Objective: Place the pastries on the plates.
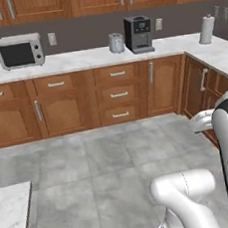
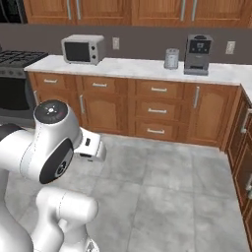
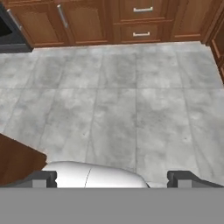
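Observation:
The pastries and the plates are out of view. My gripper [image 3: 113,179] is open, its two dark fingertips [image 3: 43,178] standing far apart at the bottom of the hand view with nothing between them. It points down over the grey tiled floor [image 3: 131,100]. The white hand [image 2: 91,146] is tucked close to the arm's upper joints, well above the floor.
A marble counter [image 1: 80,59] along the far wall carries a microwave [image 1: 19,51], a toaster [image 1: 116,42], a coffee machine [image 1: 138,34] and a paper towel roll [image 1: 206,29]. A stove [image 2: 15,59] stands at the left. Another marble counter corner [image 1: 12,213] lies near left.

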Tool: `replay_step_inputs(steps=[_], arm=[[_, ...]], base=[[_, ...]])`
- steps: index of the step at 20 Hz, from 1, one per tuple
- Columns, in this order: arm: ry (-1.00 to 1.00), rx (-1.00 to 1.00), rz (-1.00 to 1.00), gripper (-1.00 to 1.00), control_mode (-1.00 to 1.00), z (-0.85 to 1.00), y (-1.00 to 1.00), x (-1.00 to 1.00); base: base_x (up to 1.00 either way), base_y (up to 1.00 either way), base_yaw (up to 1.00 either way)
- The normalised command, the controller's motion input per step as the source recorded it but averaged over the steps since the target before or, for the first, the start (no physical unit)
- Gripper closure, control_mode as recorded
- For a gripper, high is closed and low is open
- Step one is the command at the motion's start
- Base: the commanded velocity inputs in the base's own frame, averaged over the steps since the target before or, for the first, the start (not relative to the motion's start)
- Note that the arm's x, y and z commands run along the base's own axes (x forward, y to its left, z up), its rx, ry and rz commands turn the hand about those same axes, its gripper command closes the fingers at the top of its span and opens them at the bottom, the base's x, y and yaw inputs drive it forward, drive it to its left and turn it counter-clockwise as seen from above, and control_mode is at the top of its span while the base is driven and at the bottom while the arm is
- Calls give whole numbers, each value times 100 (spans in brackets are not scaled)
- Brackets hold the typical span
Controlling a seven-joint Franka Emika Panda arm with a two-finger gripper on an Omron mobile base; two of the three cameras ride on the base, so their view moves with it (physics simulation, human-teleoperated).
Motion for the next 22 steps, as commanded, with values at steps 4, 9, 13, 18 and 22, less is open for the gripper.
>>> replay_step_inputs(steps=[4,9,13,18,22], arm=[[0,0,0,-100,100,0,0,0],[0,0,0,-100,100,0,0,0],[0,0,0,-100,100,0,0,0],[0,0,0,-100,100,0,0,0],[0,0,0,-100,100,0,0,0]], base=[[78,0,38],[72,0,44],[62,0,45],[57,0,46],[60,0,48]])
